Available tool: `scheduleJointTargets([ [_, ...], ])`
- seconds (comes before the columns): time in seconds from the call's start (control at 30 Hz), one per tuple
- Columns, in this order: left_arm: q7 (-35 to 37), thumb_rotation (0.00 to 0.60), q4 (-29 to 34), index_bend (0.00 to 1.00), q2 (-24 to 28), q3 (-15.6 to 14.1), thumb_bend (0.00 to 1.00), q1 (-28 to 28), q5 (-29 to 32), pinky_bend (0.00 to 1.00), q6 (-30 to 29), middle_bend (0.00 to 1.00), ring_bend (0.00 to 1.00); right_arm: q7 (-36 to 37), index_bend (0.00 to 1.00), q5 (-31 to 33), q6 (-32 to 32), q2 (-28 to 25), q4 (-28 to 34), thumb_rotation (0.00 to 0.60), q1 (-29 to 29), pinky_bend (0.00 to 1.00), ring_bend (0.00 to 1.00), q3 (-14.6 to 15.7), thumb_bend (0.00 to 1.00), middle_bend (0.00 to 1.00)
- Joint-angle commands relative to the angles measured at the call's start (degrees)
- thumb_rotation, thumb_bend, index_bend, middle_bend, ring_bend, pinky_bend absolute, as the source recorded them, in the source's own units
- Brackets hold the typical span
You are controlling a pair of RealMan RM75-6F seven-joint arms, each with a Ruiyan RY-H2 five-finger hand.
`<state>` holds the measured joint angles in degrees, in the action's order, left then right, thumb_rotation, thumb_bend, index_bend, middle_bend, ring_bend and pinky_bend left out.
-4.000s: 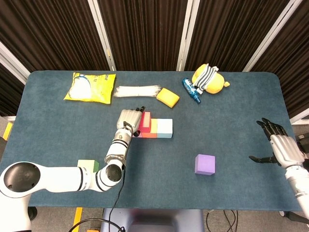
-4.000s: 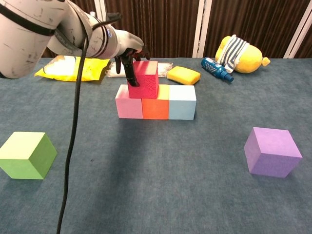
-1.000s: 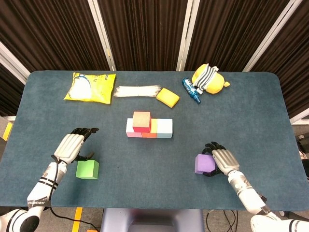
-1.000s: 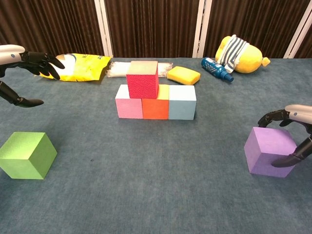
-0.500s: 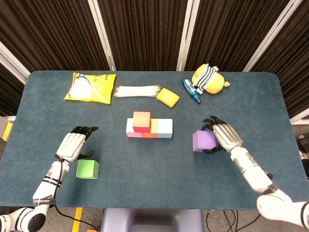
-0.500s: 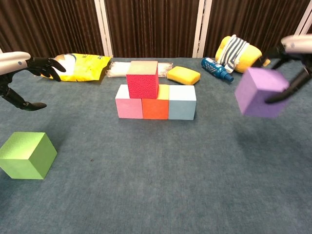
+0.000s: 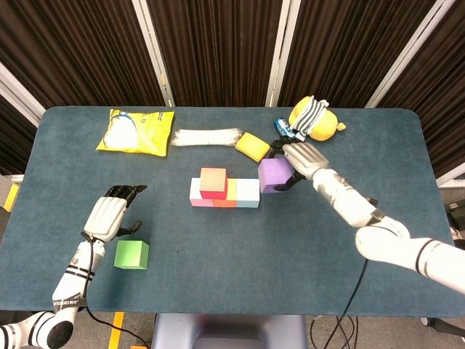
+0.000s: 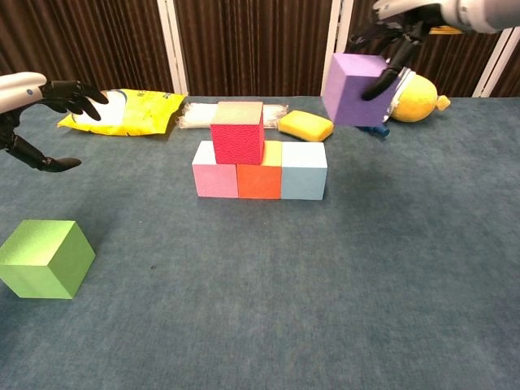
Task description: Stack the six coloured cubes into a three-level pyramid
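A pink cube (image 8: 214,180), an orange cube (image 8: 259,181) and a light blue cube (image 8: 304,171) stand in a row. A red cube (image 8: 237,133) (image 7: 213,182) sits on top over the pink and orange ones. My right hand (image 7: 304,159) (image 8: 400,20) grips the purple cube (image 7: 275,174) (image 8: 355,78) in the air, above and right of the light blue cube. The green cube (image 7: 131,254) (image 8: 45,258) lies at the front left. My left hand (image 7: 109,215) (image 8: 45,106) hovers open above and behind it.
Along the back lie a yellow bag (image 7: 136,130), a white bundle (image 7: 207,137), a yellow sponge (image 7: 252,146), a blue bottle (image 7: 285,131) and a yellow plush toy (image 7: 316,120). The table's front edge (image 7: 232,314) runs close to the green cube.
My right hand lifted the purple cube off the table at the front right and carried it up and left toward the stack. The left hand moved left, away from the red cube.
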<state>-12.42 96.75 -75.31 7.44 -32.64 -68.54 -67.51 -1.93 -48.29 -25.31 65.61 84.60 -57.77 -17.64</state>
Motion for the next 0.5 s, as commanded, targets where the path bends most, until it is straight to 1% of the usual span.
scheduleJointTargets([
  [0.03, 0.4, 0.6, 0.1, 0.17, 0.1, 0.2, 0.3, 0.2, -0.2, 0.16, 0.1, 0.22, 0.18, -0.4, 0.48, 2.3, 2.4, 3.2, -4.0, 0.6, -3.7, 0.2, 0.11, 1.4, 0.23, 0.24],
  [0.23, 1.4, 0.6, -0.1, 0.17, 0.3, 0.4, 0.31, 0.3, -0.1, 0.16, 1.3, 0.22, 0.18, -0.4, 0.48, 5.2, 2.8, 7.0, -7.7, 0.6, -7.2, 0.2, 0.11, 3.9, 0.23, 0.24],
  [0.5, 3.6, 0.6, -0.5, 0.17, 0.3, 0.3, 0.3, 1.1, -1.0, 0.16, 1.5, 0.22, 0.18, -1.3, 0.46, 9.2, 0.8, 9.8, -8.9, 0.6, -10.5, 0.2, 0.11, 6.6, 0.23, 0.23],
])
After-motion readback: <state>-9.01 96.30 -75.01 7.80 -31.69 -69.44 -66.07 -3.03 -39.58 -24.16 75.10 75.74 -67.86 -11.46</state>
